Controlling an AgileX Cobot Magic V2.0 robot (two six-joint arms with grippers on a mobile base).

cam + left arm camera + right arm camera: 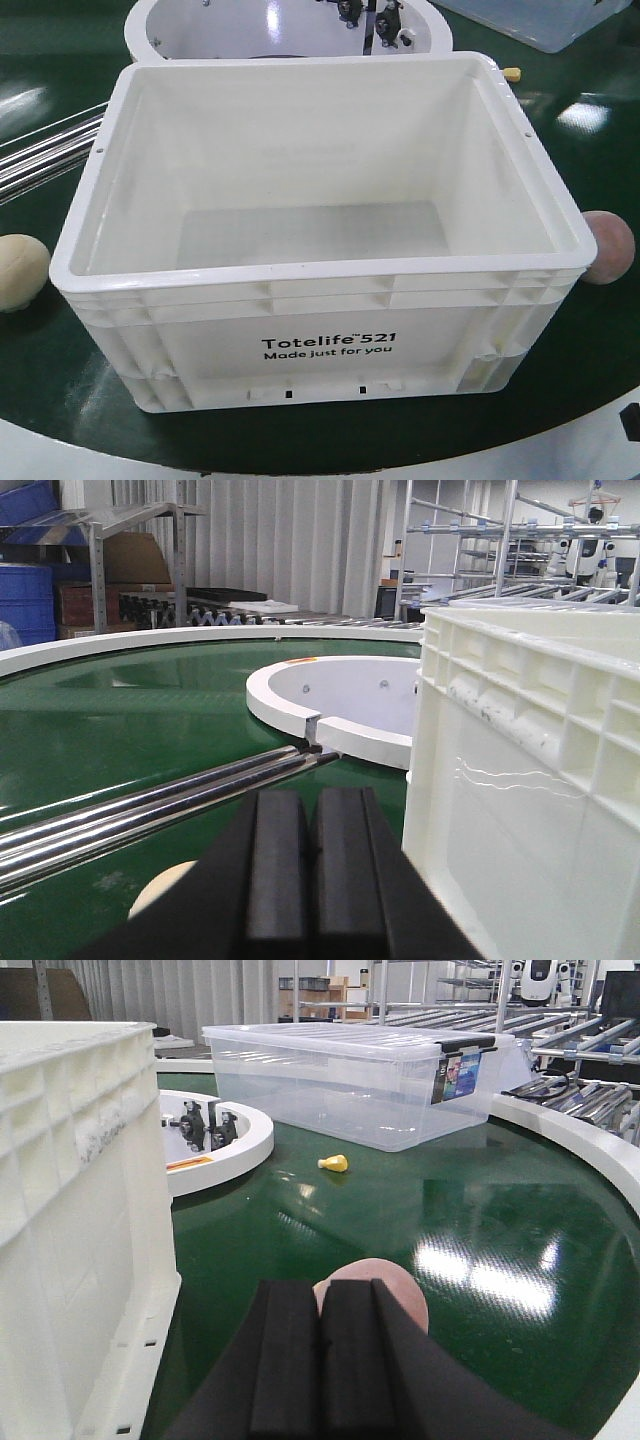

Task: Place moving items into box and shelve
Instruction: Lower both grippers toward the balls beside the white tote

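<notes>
- Exterior front-facing view: the white box (320,330) stands upright on the green table (590,390), its printed side toward the camera, with nothing inside it.
- The cream ball (20,272) lies on the table just beside the box's left wall. The pink ball (610,248) lies at the box's right corner, but contact cannot be judged.
- Left wrist-mounted view: the left gripper (308,875) has its black pads pressed together with nothing between them. The cream ball (160,892) peeks out behind it, low on the left, and the box wall (520,780) rises close on the right.
- Two metal rods (150,802) run across the table toward a white ring (340,695).
- Right wrist-mounted view: the right gripper (322,1360) is likewise closed on nothing. The pink ball (385,1282) sits just beyond its fingertips.
- A clear lidded bin (360,1085) and a small yellow object (335,1163) lie farther back.
</notes>
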